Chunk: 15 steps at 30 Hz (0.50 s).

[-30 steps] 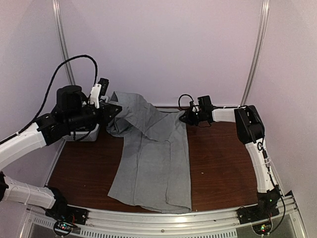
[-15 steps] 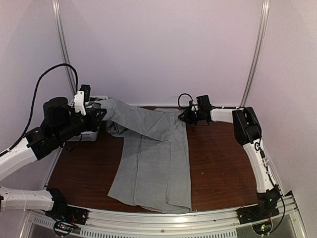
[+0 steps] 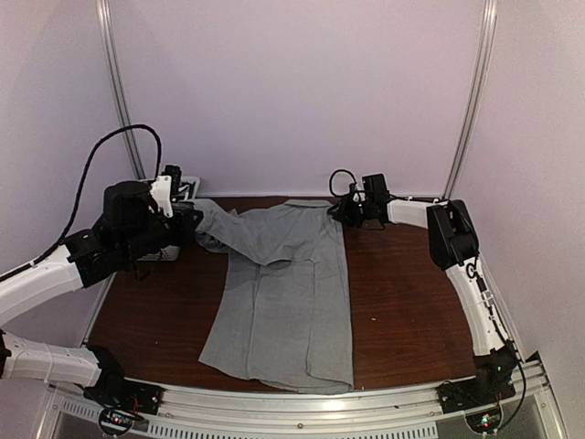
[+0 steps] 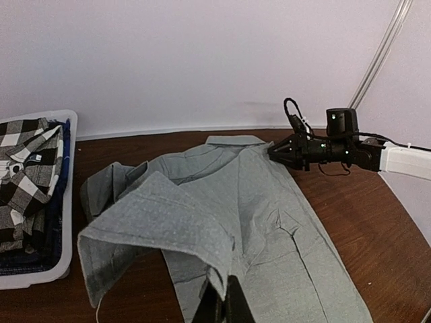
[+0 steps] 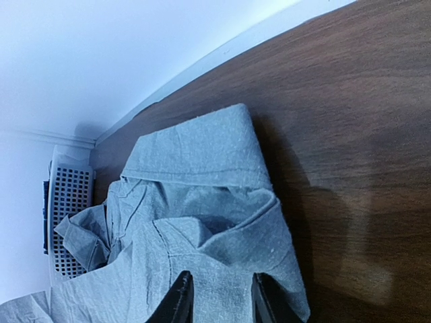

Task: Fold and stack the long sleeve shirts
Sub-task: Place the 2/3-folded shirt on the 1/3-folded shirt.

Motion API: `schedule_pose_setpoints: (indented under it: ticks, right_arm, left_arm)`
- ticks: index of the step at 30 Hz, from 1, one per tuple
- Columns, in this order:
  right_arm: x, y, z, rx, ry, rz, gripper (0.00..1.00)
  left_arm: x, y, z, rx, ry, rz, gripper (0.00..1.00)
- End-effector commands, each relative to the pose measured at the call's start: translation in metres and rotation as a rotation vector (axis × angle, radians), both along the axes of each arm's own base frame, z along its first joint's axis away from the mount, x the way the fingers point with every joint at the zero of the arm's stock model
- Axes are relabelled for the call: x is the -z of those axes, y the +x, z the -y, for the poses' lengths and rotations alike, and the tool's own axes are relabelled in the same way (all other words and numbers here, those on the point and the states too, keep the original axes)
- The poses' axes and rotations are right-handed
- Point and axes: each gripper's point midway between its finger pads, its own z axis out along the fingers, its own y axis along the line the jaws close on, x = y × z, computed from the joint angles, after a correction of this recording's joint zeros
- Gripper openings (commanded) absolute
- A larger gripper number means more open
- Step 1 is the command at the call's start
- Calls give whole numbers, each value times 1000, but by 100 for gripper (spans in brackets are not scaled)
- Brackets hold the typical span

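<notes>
Far left: a white basket (image 4: 40,274) sits at the far left of the table (image 3: 411,302). The checked shirt (image 4: 27,175) is bundled inside it, apart from both my grippers.
Left gripper: my left gripper (image 4: 224,296) is closed on a fold of the grey shirt (image 3: 288,293). It holds that flap raised off the wood, just beside the basket.
Grey shirt: it lies lengthwise down the middle of the table, neck end far and hem almost at the near edge. Its upper left part is rumpled and drawn toward my left jaws, and the rest lies flat.
Right gripper: my right gripper (image 5: 219,296) is low at the shirt's far right shoulder. The fingers stand parted with cloth lying between them, but I cannot tell whether they press it.
Edges: the back wall is close behind the neck end, and the hem is near the front rail.
Open room: a wide stretch of wood shows right of the shirt, beside my right arm. A narrower strip shows at the near left.
</notes>
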Motion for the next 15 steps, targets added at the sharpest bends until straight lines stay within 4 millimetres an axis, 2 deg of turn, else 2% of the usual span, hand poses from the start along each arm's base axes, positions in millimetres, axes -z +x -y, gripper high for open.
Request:
schedule_pose_setpoints:
  ticks: [1, 5, 9, 12, 13, 15]
  right_arm:
    - [-11, 18, 12, 36, 63, 25, 32]
    - [-5, 23, 12, 42, 110, 13, 32]
    - [-1, 25, 10, 39, 139, 5, 32]
    - [-8, 24, 9, 26, 145, 12, 31]
    - [-14, 23, 9, 20, 140, 23, 32]
    - [-28, 23, 10, 17, 124, 45, 33]
  left_arm:
    - [-28, 8, 11, 29, -33, 57, 0]
    - [-32, 13, 24, 75, -19, 63, 0]
    - [-43, 20, 45, 161, 7, 90, 0]
    - [-53, 22, 73, 297, 28, 116, 0]
    - [-61, 22, 84, 353, 26, 133, 0]
    - [-64, 22, 104, 444, 34, 144, 0]
